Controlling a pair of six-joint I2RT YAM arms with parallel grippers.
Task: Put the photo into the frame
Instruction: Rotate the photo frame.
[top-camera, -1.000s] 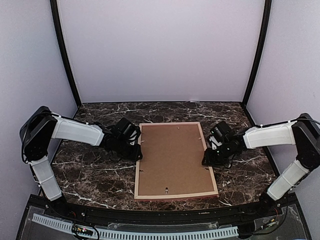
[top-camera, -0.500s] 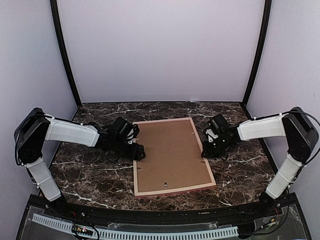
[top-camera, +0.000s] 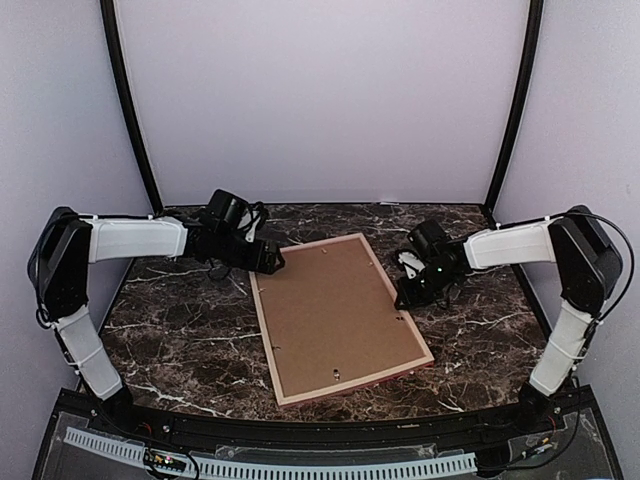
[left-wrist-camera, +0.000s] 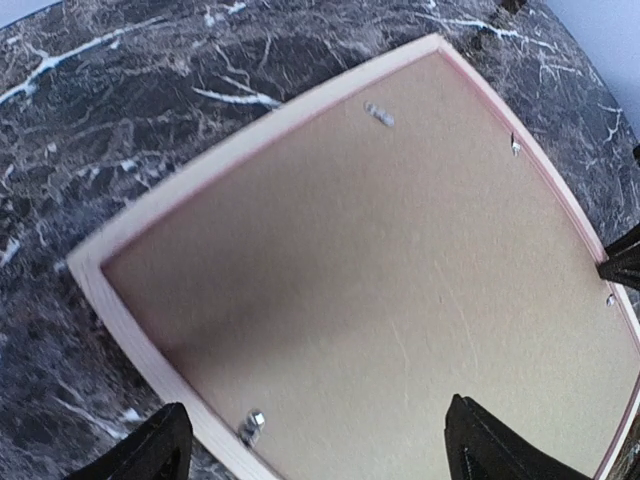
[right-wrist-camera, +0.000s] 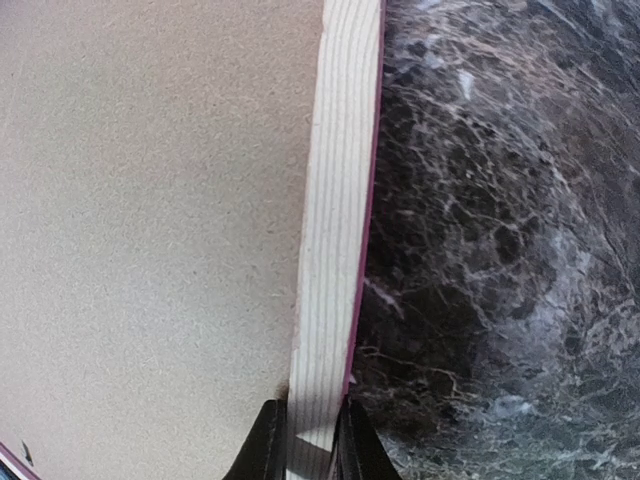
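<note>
Left fingers (top-camera: 268, 260) hang spread wide and empty just over the upper-left corner of the frame (left-wrist-camera: 140, 340), which lies pale back up and skewed, mid-picture on the dark marble surface (top-camera: 180, 340), with a brown backing board (top-camera: 335, 315) inside. Right fingers (top-camera: 405, 297) clench its right rail, centre right

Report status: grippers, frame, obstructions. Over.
Left gripper open over the frame. Right gripper shut on its edge rail. Frame reverse-up, backing board in, photo unseen. No obstruction visible.
</note>
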